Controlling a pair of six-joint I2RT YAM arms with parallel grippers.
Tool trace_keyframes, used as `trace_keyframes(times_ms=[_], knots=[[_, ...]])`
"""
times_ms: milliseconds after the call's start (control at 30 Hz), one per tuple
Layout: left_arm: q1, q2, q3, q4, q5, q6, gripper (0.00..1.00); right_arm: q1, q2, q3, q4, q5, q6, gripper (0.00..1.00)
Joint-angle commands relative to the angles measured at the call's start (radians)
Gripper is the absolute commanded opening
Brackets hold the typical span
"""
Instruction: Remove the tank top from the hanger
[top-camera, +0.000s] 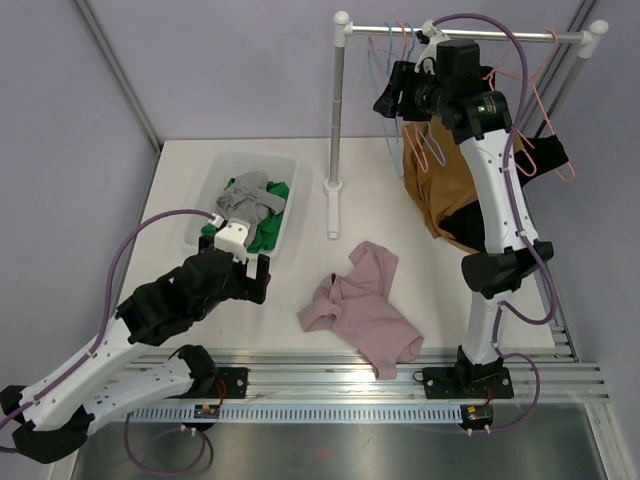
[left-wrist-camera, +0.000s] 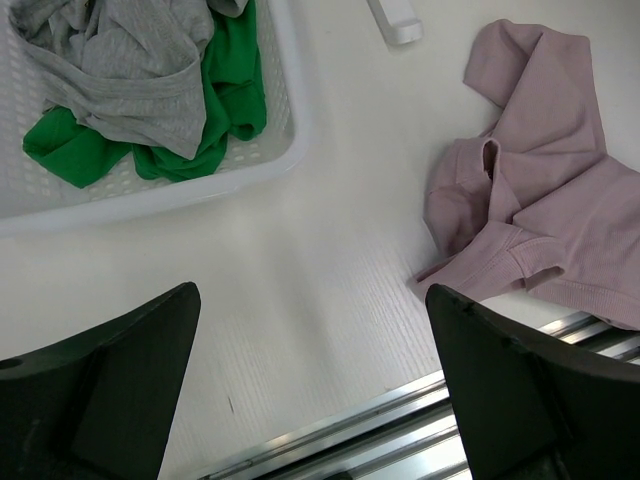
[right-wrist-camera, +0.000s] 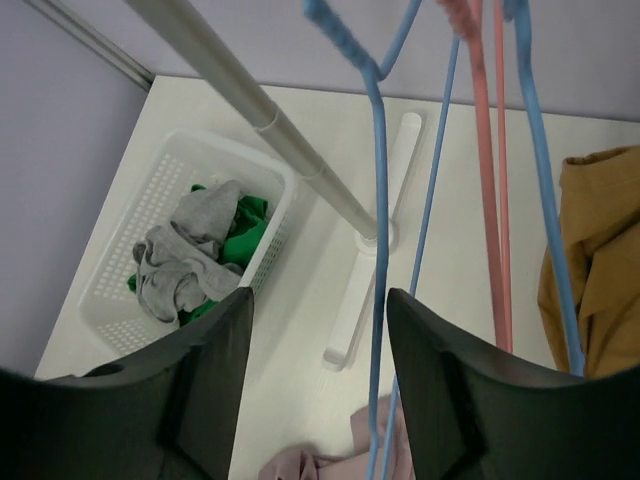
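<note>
up at the rail (right-wrist-camera: 250, 103), your right gripper (right-wrist-camera: 318, 340) stands part open, a blue hanger (right-wrist-camera: 379, 180) unclamped in its gap; left gripper (left-wrist-camera: 310, 380) wide open, empty.

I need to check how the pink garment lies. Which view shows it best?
Top external: the whole pink garment lies crumpled on the table. Left wrist crops its right side; right wrist shows only a sliver.

We stood in a robotics lab cell. A left arm (top-camera: 110, 345) and a right arm (top-camera: 495, 190) were bolted to an aluminium rail (top-camera: 330, 375) at the edge of a white counter (top-camera: 435, 300). Purple cables (top-camera: 470, 15) looped off them. Plain lilac panels (top-camera: 230, 70) in metal posts (top-camera: 113, 65) walled it. A rack (top-camera: 338, 100) and a basket (left-wrist-camera: 150, 195) served as props.
</note>
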Motion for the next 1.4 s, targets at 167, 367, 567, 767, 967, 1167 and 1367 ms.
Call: trace_keyframes(times_ms=[167,367,567,767,967,1167,1367], knots=[[-0.020,0.128,0.104,0.056,0.032,-0.150,0.99,0.009,-0.367,-0.260,0.056,0.028,-0.018,1.00],[-0.192,0.368,0.119,0.177,0.026,-0.222,0.99,0.009,-0.653,-0.603,0.063,0.075,-0.041,1.00],[-0.295,0.610,0.134,0.313,0.085,-0.223,0.99,0.009,-1.012,-1.014,0.154,0.087,0.010,1.00],[-0.300,0.782,0.102,0.527,0.197,-0.210,0.99,0.009,-1.262,-1.258,0.218,-0.060,0.053,1.00],[-0.301,0.977,0.165,0.581,0.170,-0.208,0.99,0.009,-1.333,-1.320,0.195,-0.131,0.057,0.99],[-0.333,1.139,0.248,0.481,0.021,-0.237,0.99,0.009,-1.389,-1.354,0.194,-0.171,0.071,1.00],[-0.361,1.143,0.243,0.443,-0.020,-0.253,0.13,0.009,-1.437,-1.351,0.178,-0.188,0.080,0.99]])
